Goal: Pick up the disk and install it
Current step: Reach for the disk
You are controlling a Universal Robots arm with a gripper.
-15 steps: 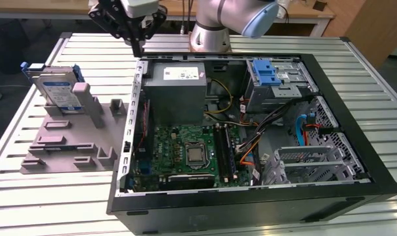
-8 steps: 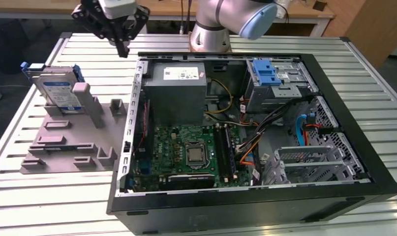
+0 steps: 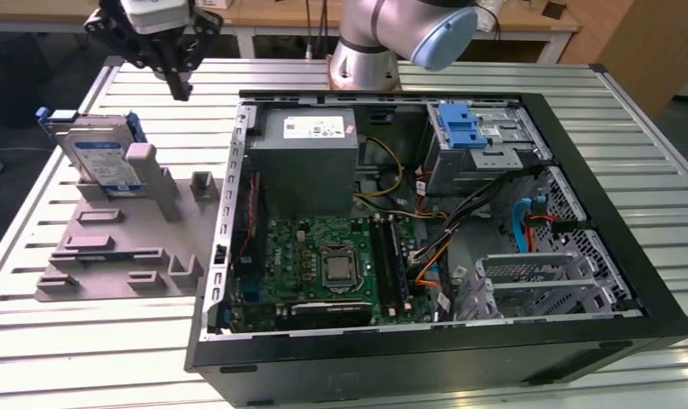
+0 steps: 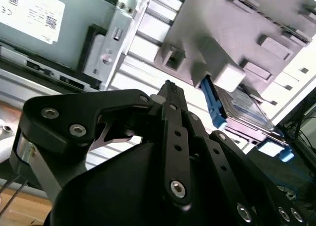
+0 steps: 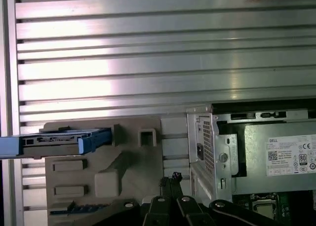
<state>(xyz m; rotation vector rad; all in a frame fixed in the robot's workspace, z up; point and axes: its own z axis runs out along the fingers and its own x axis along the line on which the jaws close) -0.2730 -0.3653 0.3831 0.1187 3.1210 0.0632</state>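
None of the task looks done: the flat silver, blue-framed disk (image 3: 101,158) stands upright in a grey plastic holder (image 3: 107,257) at one edge of the slatted table (image 3: 82,334), outside the open black case (image 3: 435,351). The black claw (image 3: 182,89) hovers nearby, closed and empty.

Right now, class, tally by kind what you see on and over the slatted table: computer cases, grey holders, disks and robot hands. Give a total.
Open computer case: 1
Grey holder: 1
Disk, standing on edge in the holder: 1
Robot hand, above the table's far edge: 1
Total: 4
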